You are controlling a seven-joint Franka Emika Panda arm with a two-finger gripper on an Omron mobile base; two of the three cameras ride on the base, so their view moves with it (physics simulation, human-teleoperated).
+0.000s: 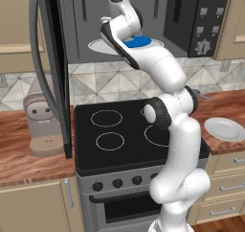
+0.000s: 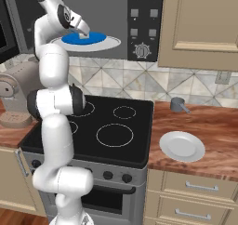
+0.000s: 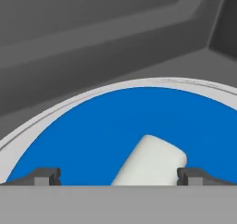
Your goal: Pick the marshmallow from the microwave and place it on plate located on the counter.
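While jaws gape, marshmallow (image 3: 149, 162) between them on blue disc (image 3: 139, 126).

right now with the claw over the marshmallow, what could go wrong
1. The marshmallow lies nearer one fingertip of the open claw, so closing may nudge it along the blue disc instead of pinching it.
2. The arm reaches deep into the microwave, so pulling out could clip its frame.
3. The plate sits past the stovetop, so a weak grip may drop it there.
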